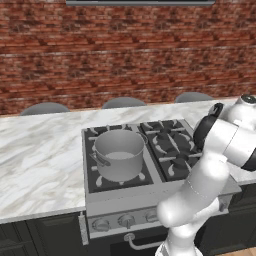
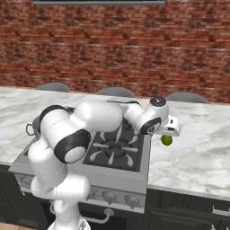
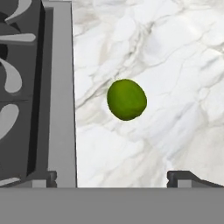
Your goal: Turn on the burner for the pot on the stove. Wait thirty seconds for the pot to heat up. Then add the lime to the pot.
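- Brick wall [image 2: 112, 49] runs rough and red across the back, and in front of it sits a glossy white marble counter [image 2: 202, 152] veined in grey — smooth, hard, nothing on it to stop a round thing from rolling.
- And the lime [image 3: 127, 99] is lying right on that marble, just beside the steel edge of the stove [image 3: 59, 87], on its right side, not touching it; the right base view picks it up just under the hand.
- It's small, round, slightly egg-shaped, bright green with a matte skin. I'd call it light, firm with a little give, and inclined to squirt out of a grip that lands off-centre.
- Best hold, by my read: straddle the widest part, one finger on each side, and close gently across the middle.
- The gripper [image 3: 117, 178] hangs above the fruit with its fingertips [image 3: 183, 177] spread wide and nothing between them — plenty of room for the lime.
- Over to the left: the pot [image 1: 119, 152], a wide brushed-metal cylinder with small loop handles, stiff and surely much heavier, stands on the stove's front-left burner, well apart from the lime.
- Light grey metal grates [image 1: 172, 145] cover the black burners, and round knobs [image 1: 126, 220] line the stove's front; its mouth is open and wide, an easy target for a drop.
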Motion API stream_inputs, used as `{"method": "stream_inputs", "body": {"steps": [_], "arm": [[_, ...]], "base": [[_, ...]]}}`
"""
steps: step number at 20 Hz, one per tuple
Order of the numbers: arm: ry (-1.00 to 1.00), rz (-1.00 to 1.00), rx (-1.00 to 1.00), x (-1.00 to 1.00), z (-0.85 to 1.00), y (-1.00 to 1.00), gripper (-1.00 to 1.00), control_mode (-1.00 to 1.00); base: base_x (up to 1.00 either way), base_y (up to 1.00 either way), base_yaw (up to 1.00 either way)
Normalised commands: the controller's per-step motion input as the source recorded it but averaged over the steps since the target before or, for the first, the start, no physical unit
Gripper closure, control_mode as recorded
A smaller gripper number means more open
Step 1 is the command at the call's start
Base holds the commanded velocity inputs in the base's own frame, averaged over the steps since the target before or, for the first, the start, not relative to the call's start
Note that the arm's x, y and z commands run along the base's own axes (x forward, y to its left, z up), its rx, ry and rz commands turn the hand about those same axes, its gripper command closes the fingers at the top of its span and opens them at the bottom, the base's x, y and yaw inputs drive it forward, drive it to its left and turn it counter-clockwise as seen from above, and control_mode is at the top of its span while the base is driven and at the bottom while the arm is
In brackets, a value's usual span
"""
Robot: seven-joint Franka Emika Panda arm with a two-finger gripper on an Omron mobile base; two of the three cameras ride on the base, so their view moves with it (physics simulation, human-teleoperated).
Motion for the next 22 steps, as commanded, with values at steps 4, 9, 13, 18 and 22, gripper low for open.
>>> {"method": "stream_inputs", "body": {"steps": [4, 9, 13, 18, 22], "arm": [[0.0, 0.0, 0.0, 0.36, -0.08, -0.18, -1.0, -1.0], [0.0, 0.0, 0.0, 0.2, -0.07, -0.38, -1.0, -1.0], [0.0, -0.01, 0.0, 0.13, -0.09, -0.27, -1.0, -1.0], [0.0, -0.01, 0.0, 0.16, -0.18, -0.13, -1.0, -1.0], [0.0, -0.01, 0.0, 0.19, -0.19, -0.04, -1.0, -1.0]], "base": [[0.0, 0.0, 0.0], [0.0, 0.0, 0.0], [0.0, 0.0, 0.0], [0.0, 0.0, 0.0], [0.0, 0.0, 0.0]]}}
